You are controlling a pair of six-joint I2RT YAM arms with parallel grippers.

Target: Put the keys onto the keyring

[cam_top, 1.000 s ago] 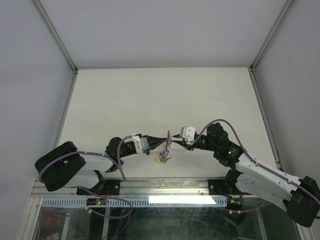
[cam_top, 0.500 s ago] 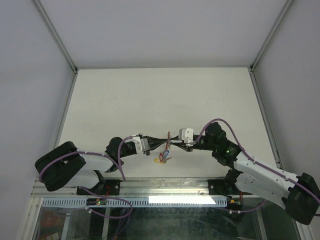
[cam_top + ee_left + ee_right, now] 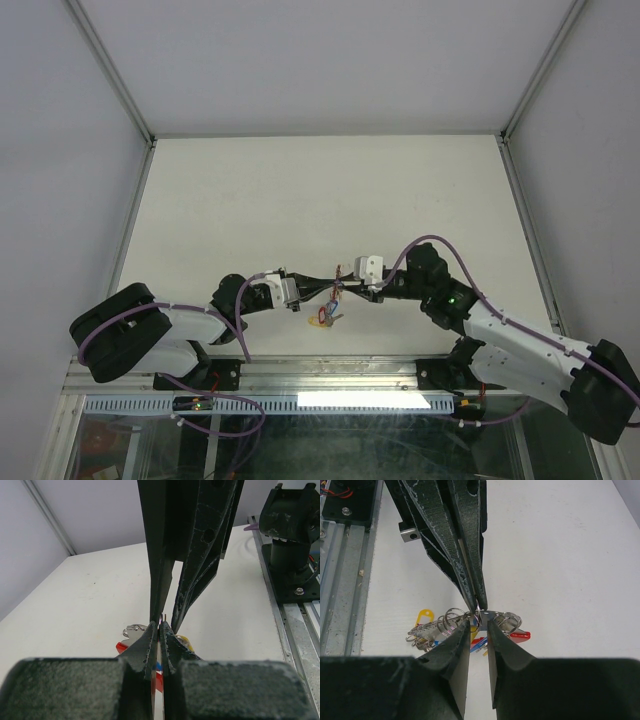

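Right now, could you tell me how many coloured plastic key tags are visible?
3, in the right wrist view: a yellow plastic tag at left, a red tag at right, a blue tag between them, partly covered. More may be hidden.

The black two-finger right gripper (image 3: 347, 291) has slid leftward, closer to the black left gripper (image 3: 322, 287); below that left gripper, the bunch of small silvery keys (image 3: 325, 314) has turned slightly.
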